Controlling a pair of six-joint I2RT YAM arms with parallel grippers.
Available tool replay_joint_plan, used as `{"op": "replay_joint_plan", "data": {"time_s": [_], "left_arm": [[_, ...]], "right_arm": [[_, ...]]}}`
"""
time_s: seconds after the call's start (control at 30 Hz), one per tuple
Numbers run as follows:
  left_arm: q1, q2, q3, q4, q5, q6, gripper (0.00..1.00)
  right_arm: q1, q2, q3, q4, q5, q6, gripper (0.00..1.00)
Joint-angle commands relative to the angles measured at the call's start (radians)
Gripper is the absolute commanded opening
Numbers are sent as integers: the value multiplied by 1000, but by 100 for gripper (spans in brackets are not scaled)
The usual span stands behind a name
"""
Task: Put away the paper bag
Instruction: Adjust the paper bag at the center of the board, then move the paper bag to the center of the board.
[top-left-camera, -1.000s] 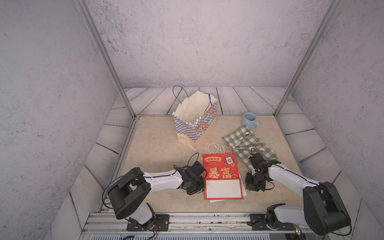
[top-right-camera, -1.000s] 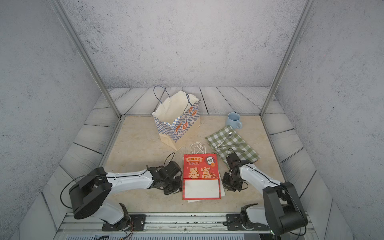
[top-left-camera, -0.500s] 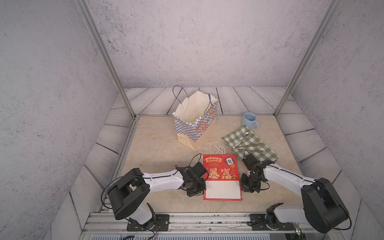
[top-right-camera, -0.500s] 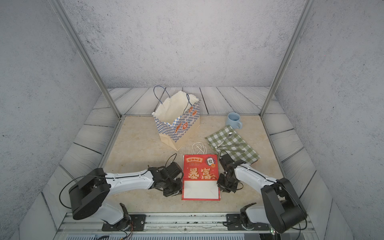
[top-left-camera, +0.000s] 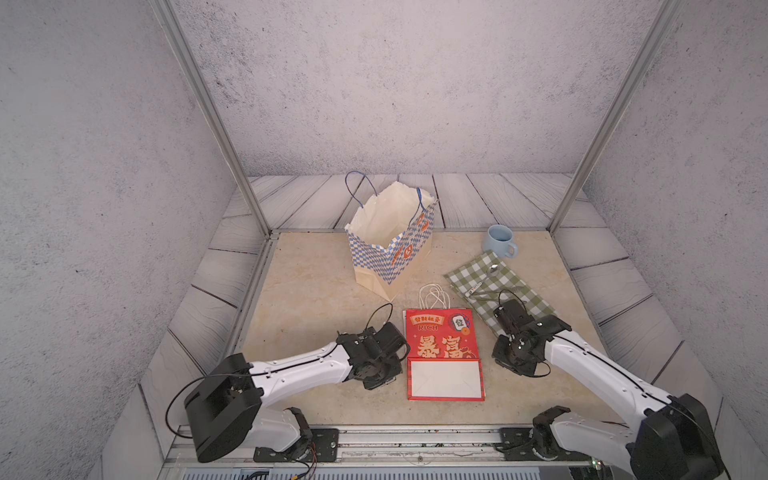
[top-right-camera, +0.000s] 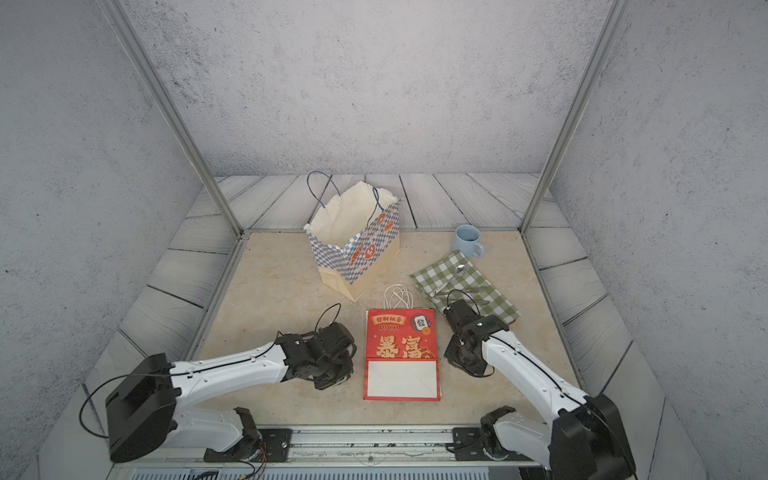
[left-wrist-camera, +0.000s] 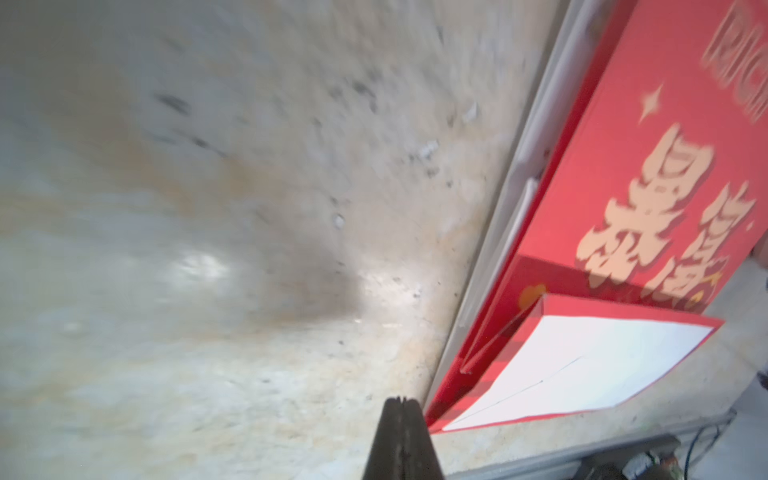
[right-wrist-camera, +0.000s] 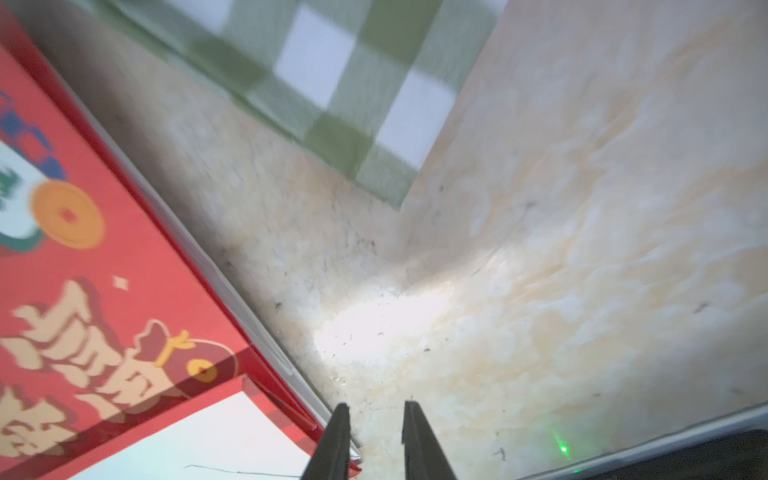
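Observation:
The red paper bag lies flattened on the table near the front, its white-lined bottom flap folded over it and its white handles pointing to the back. My left gripper is shut and empty, low over the table just off the bag's left edge. In a top view that gripper sits beside the fold. My right gripper stands slightly open with nothing between its fingers, just off the bag's right edge; a top view shows it apart from the bag.
A blue checked paper bag stands open behind the red one. A green checked cloth with cutlery on it lies at the right, close behind my right wrist. A light blue mug stands at the back right.
My right gripper pressed in against the bag's right edge, then drew back to the right and opened a little. The bag now lies squarer. The left gripper has risen a little and moved away from the bag's left edge.

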Motion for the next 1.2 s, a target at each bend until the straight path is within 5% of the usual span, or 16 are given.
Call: {"op": "replay_joint_plan", "data": {"time_s": [0.0,0.2,0.47,0.6,0.7,0.9,1.17], "left_arm": [[-5,-130,45,-216,-294,-83,0],[34,-318,121,-197,-662,171,0],[487,-441,148,5,-365,539,4],[563,-425,230,39,-303,679,19],[600,-382,319,19,-260,749,15],[602,-235,514,-100,-254,729,10],[602,-47,664,-69,-95,546,42]], "right_arm": [[5,-69,79,-75,138,-45,26],[7,-112,218,103,-36,-269,34],[7,81,425,124,-222,-394,38],[5,127,447,154,-257,-428,41],[5,144,474,168,-273,-451,43],[3,155,509,172,-214,-450,45],[4,174,515,180,-153,-479,46]]}}
